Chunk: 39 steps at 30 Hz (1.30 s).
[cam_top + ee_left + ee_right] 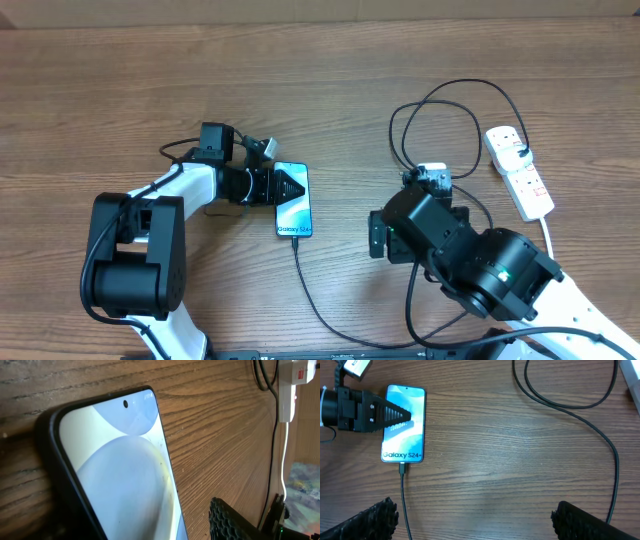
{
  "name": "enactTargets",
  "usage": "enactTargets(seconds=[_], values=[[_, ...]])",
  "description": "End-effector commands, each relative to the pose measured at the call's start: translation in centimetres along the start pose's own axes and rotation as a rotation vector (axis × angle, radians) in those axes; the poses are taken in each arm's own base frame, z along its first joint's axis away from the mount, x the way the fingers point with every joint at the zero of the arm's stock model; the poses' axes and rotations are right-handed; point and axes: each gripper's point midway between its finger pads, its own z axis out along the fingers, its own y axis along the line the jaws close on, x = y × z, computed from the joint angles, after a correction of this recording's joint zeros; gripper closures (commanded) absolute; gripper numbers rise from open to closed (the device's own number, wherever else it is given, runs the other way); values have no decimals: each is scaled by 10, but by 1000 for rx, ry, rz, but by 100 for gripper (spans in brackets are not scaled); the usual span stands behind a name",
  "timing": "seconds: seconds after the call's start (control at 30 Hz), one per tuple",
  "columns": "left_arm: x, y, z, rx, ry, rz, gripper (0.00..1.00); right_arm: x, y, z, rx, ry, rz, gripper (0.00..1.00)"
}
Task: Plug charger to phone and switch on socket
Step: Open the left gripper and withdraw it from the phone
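The phone [293, 205] lies flat on the wooden table with its blue-white screen up and "Galaxy S24+" at its near end [403, 454]. The charger's connector [402, 466] sits in the phone's bottom port. Its thin black cable [318, 305] runs toward me, then loops to a white plug [522, 152] in the socket [527, 183]. My left gripper [288, 187] is open and is above the phone's screen; one finger [231, 521] stands clear of the phone's edge [172, 485]. My right gripper [474, 511] hangs wide open, high above bare wood to the right of the phone.
Loose loops of the black cable [430, 110] lie between the phone and the white power strip [289, 395], whose red switch [301, 375] shows. The strip's white cord [548, 232] trails toward the right arm [490, 265]. The table's far edge runs along the top.
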Motion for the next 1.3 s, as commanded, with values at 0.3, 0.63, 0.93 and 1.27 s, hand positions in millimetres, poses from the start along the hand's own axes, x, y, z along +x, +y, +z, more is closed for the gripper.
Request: enactTargets(seconds=[0.3,0.63,0.93,1.27], values=[[-15,14,-4,-96,-27,42,43,-21,13,-5,-53,-80,57,0],[-28,7,-10,-95,-36,35,35,-22,16,2,-46,-71,53,0],[-27,7,-13,-100,-25,18,25,-19,19,15,-16,-40,39,0],[-46,10,-98,-333,57,-162,0,-29,28,15,-51,-77,56,3]])
